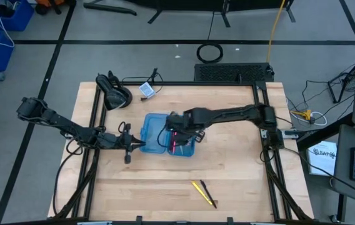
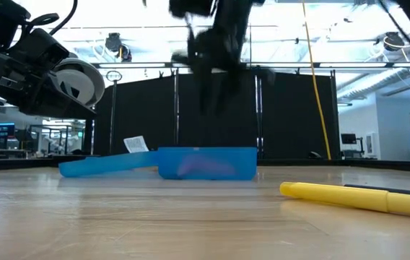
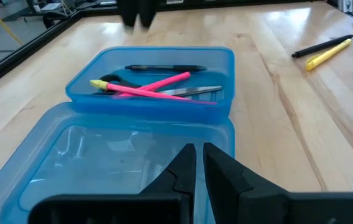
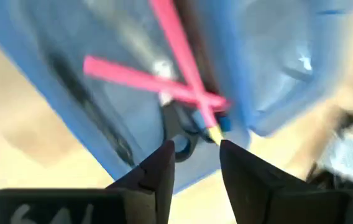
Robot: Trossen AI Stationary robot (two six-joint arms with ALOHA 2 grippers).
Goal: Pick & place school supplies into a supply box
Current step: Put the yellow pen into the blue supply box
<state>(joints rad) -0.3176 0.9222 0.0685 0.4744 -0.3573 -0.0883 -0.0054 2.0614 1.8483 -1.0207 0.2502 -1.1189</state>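
Note:
The translucent blue supply box lies open mid-table; its tray holds a black pen, two crossed pink pens and silver scissors. Its lid rests flat on the table beside the tray. My right gripper hangs open above the tray, fingers pointing down, holding nothing. My left gripper is shut and hovers over the lid, at the box's left side. A yellow pen and a black pen lie on the table near its near edge.
A black device and a small card sit near the table's far left corner. A black metal frame borders the table. Bare wood lies between the box and the two loose pens.

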